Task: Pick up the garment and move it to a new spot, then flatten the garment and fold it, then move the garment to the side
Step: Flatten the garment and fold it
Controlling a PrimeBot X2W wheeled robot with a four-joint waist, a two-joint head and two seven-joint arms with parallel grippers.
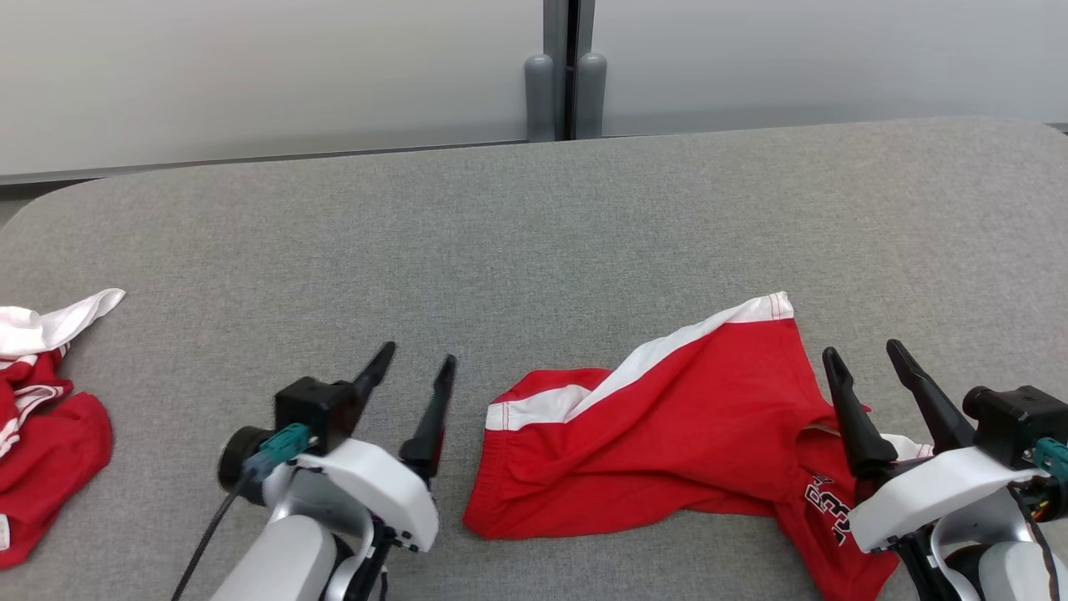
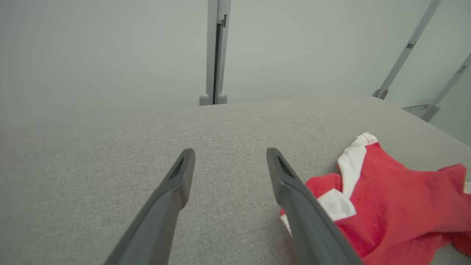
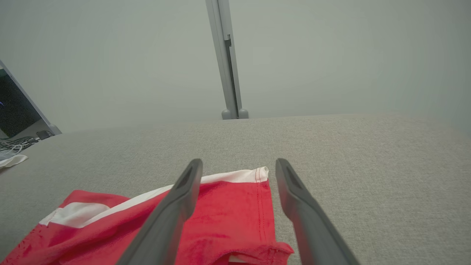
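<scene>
Your left end effector [image 1: 420,353] has its two long, dark, tapered fingers spread apart and empty over bare worktop [image 1: 534,234], its pale forearm rising from the lower left. Your right end effector [image 1: 860,347] is spread the same way and grips nothing. Its fingers point over the right end of the garment [image 1: 667,417]; whether they touch it is unclear. The garment is soft red cloth with a white band, a stitched hem and dark lettering, lying rumpled on the near right of the worktop between the two end effectors. The worktop is grey, woven and round-cornered. A second red-and-white cloth [image 1: 42,417] lies crumpled far left.
</scene>
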